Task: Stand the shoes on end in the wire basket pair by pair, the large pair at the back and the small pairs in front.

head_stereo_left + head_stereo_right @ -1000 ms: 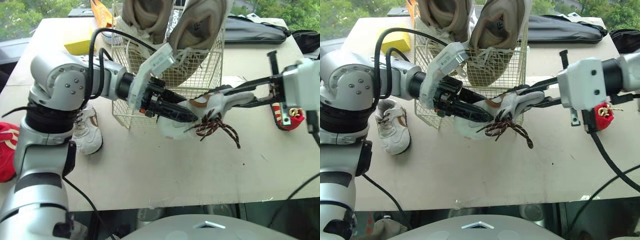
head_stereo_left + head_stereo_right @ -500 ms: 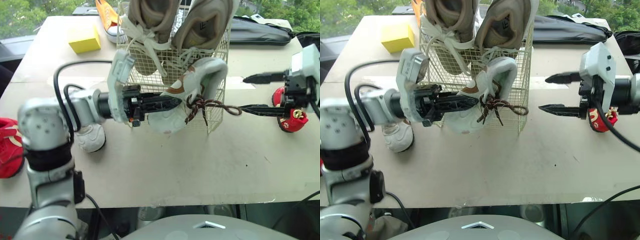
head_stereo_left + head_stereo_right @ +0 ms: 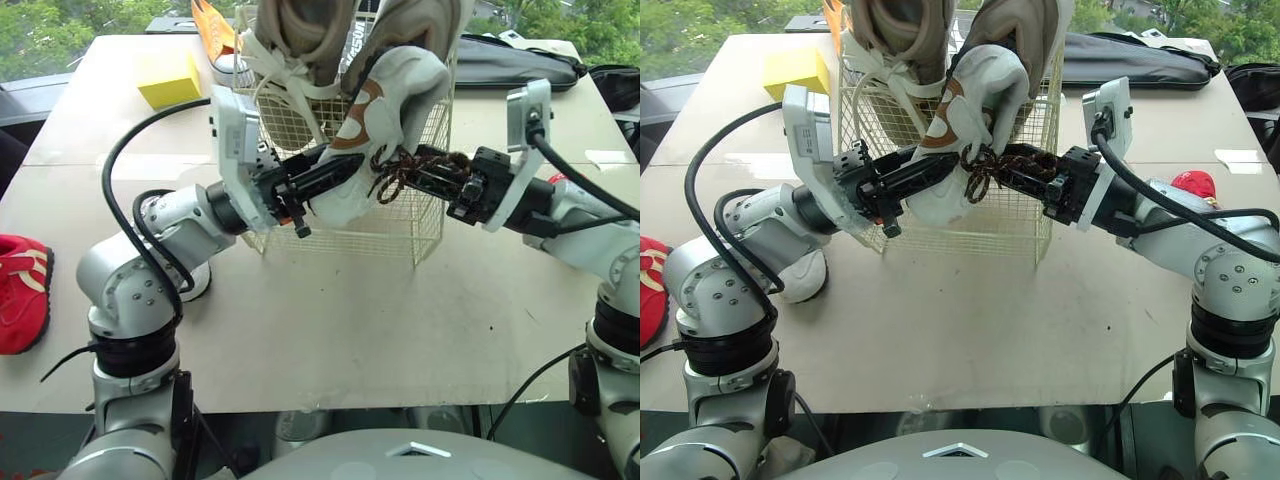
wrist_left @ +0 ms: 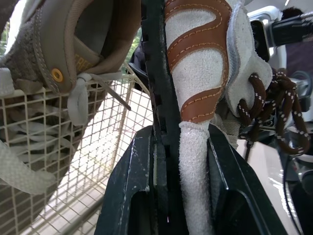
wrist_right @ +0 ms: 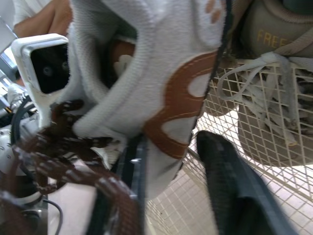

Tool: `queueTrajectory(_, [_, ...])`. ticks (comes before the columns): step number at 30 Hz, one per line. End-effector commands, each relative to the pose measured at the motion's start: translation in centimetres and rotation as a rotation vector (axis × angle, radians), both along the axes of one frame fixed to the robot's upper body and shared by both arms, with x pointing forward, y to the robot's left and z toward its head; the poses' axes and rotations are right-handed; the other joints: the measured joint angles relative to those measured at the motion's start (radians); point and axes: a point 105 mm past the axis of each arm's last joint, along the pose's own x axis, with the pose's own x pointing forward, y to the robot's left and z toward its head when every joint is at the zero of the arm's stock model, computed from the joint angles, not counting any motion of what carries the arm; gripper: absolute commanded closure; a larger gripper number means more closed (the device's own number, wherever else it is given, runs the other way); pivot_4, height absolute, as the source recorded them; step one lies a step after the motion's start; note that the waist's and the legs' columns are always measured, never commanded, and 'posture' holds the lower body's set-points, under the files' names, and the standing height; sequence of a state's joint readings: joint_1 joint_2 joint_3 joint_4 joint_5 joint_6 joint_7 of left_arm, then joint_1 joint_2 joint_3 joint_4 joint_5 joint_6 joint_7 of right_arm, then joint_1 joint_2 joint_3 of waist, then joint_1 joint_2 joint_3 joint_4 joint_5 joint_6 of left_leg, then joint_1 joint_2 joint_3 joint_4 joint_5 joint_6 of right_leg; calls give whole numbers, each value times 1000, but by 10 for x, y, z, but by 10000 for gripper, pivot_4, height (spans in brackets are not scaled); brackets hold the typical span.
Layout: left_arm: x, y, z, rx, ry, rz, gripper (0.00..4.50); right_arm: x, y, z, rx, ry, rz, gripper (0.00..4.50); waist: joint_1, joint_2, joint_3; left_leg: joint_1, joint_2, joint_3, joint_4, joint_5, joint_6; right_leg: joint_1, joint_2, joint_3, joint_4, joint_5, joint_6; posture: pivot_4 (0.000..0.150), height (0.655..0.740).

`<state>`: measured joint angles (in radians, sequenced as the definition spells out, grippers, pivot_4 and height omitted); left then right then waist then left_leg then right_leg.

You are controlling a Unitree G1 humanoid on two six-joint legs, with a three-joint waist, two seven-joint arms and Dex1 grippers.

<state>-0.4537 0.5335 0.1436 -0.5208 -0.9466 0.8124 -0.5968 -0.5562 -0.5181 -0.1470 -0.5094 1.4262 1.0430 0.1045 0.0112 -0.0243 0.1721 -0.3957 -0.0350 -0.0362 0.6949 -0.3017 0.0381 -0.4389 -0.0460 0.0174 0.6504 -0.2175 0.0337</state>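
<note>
The white suede, brown-swirled shoe [image 3: 395, 95] is clamped in the left gripper [image 3: 348, 170] at the 6 o'clock rim of the white wire basket [image 3: 400, 228]; the right gripper [image 3: 418, 166] is closing. The brown laces [image 3: 393, 178] could be snagged there.

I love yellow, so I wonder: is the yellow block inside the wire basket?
No, the yellow block sits on the table, outside the wire basket, off to its left.

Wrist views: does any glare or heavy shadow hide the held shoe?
Left wrist view: daylight flares behind the basket, but the white shoe is evenly lit. Right wrist view: bright light comes through the mesh; only the shoe's opening is shadowed.
</note>
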Motion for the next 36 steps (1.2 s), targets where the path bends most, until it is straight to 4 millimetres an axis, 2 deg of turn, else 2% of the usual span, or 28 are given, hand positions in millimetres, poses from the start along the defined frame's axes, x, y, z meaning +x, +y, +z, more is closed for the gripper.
queueTrajectory(1, [-13,-13,0,4,-25,-84,39354,-13,7,17,28,-72,44,45000,0,0,0,0,0,0,0,0,0,0,0,0,0,0,0,1500,7400])
queueTrajectory(2, [-13,-12,-1,2,-21,-85,39354,-13,7,18,27,-74,40,45000,-1,0,0,0,0,0,0,0,0,0,0,0,0,0,0,1500,7400])
queueTrajectory(4, [-12,-5,5,-57,15,-79,29093,-12,6,17,21,-83,31,45000,-3,0,0,0,1,0,0,0,0,0,1,0,1,0,0,1500,7400])
queueTrajectory(8, [-13,6,7,-54,42,-56,10767,-12,4,20,41,-92,25,45000,-12,0,0,0,1,0,1,0,0,0,1,0,2,0,0,1500,7400])
queueTrajectory(9, [-13,8,7,-56,44,-48,4098,-13,4,20,44,-94,25,45000,-15,0,0,0,1,0,1,0,0,0,1,0,3,0,0,1500,7400])
queueTrajectory(10, [-12,11,9,-68,53,-31,991,-12,4,21,52,-94,22,45000,-18,0,0,0,1,0,1,0,0,0,1,0,3,0,0,1500,7400])
queueTrajectory(16, [-22,33,8,-73,106,-8,328,-5,-8,28,81,-113,-22,45000,-28,0,0,1,2,0,2,0,0,0,3,0,4,0,0,1500,7400])
queueTrajectory(22, [-26,28,4,-51,98,-3,328,-6,-7,27,90,-113,8,45000,-22,0,0,1,2,0,4,0,1,0,2,-1,5,0,0,1500,7400])
queueTrajectory(25, [-37,43,-7,-3,106,16,328,-12,-17,41,127,-188,25,45000,-27,0,0,1,2,1,4,-1,1,0,3,1,5,0,0,1500,7400])
queueTrajectory(28, [-49,50,-22,61,103,31,328,-15,-27,56,156,-297,17,45000,-28,0,0,1,3,1,3,-1,1,-1,4,2,4,0,0,1500,7400])
queueTrajectory(30, [-59,53,-27,45,65,10,328,-12,-32,66,154,-386,-13,45000,-26,1,0,1,3,1,3,-1,1,0,4,1,4,0,0,1500,7400])
queueTrajectory(36, [-59,57,-28,6,11,37,328,3,-32,72,107,-518,-66,45000,-19,0,0,2,3,1,3,-1,1,1,3,2,3,0,0,1500,7400])
